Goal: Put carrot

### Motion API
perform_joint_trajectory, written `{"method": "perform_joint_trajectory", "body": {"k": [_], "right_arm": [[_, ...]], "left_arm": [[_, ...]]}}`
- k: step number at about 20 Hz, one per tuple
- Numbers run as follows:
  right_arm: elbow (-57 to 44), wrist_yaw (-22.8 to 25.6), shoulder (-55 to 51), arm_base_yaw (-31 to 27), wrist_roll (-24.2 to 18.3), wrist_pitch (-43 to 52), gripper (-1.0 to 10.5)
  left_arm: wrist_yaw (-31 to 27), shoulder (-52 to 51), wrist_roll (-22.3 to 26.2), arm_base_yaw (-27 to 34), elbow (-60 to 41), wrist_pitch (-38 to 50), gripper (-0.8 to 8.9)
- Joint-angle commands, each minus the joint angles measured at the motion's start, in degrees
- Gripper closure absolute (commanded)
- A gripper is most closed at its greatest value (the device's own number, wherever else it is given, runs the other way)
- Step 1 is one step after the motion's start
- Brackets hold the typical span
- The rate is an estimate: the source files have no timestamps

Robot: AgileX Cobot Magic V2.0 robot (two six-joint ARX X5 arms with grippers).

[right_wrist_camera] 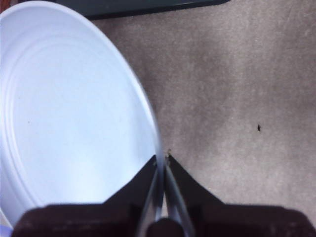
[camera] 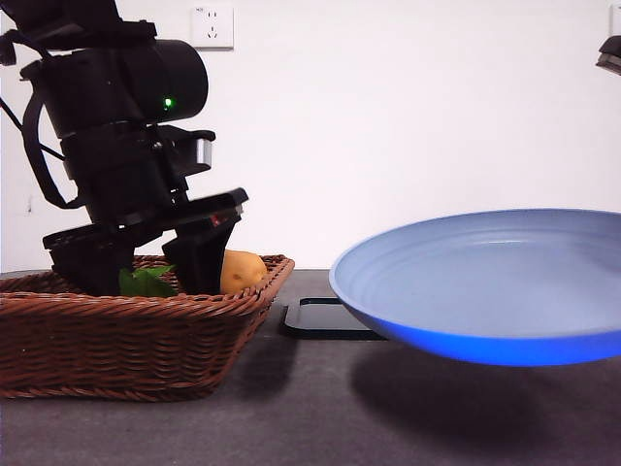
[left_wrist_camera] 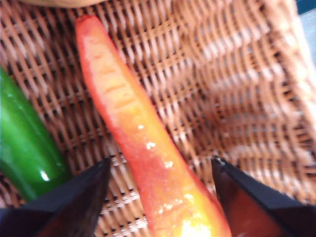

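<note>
The red-orange carrot lies on the woven floor of the brown wicker basket. My left gripper is down in the basket, open, with one jaw on each side of the carrot and small gaps to it. In the front view this gripper straddles a bit of green; the basket rim hides the carrot's body. My right gripper is shut on the rim of a blue plate, which hangs tilted above the table on the right.
A yellow-brown potato lies in the basket just right of the left gripper. A glossy green thing lies beside the carrot. A flat black pad sits on the table between basket and plate.
</note>
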Motion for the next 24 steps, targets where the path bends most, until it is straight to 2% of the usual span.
{"method": "perform_joint_trajectory", "body": {"k": [1, 3, 5, 9, 13, 16, 17, 20, 24], "right_arm": [[0.5, -0.1, 0.2, 0.2, -0.4, 0.7, 9.4], [0.5, -0.1, 0.2, 0.2, -0.4, 0.7, 9.4], [0.5, -0.1, 0.2, 0.2, -0.4, 0.7, 9.4], [0.5, 1.4, 0.2, 0.2, -0.4, 0.7, 9.4], [0.5, 1.2, 0.2, 0.2, -0.3, 0.7, 9.4], [0.5, 0.7, 0.2, 0.2, -0.2, 0.7, 9.4], [0.5, 0.5, 0.2, 0.2, -0.2, 0.7, 9.4], [0.5, -6.2, 0.2, 0.2, 0.3, 1.6, 9.4], [0.5, -8.3, 0.3, 0.3, 1.3, 1.7, 9.4]], "left_arm": [[-0.2, 1.3, 0.4, -0.6, 0.8, -0.6, 5.84], [-0.2, 1.3, 1.4, -0.6, 0.8, -1.3, 6.58], [0.0, 1.2, 1.8, -0.6, 0.8, -2.1, 6.93], [0.0, -1.5, 2.9, -0.4, 2.2, -5.4, 7.01], [0.5, -9.9, 3.3, -0.5, 4.6, -7.8, 7.01], [8.8, -16.7, 2.9, -1.2, 6.2, -4.7, 7.01], [12.1, -18.2, 2.8, -2.1, 6.5, -2.7, 7.01], [17.8, -19.1, 2.6, -6.6, 6.8, 2.6, 7.01], [14.9, -16.2, 2.6, -15.7, 6.8, 5.2, 7.01]]}}
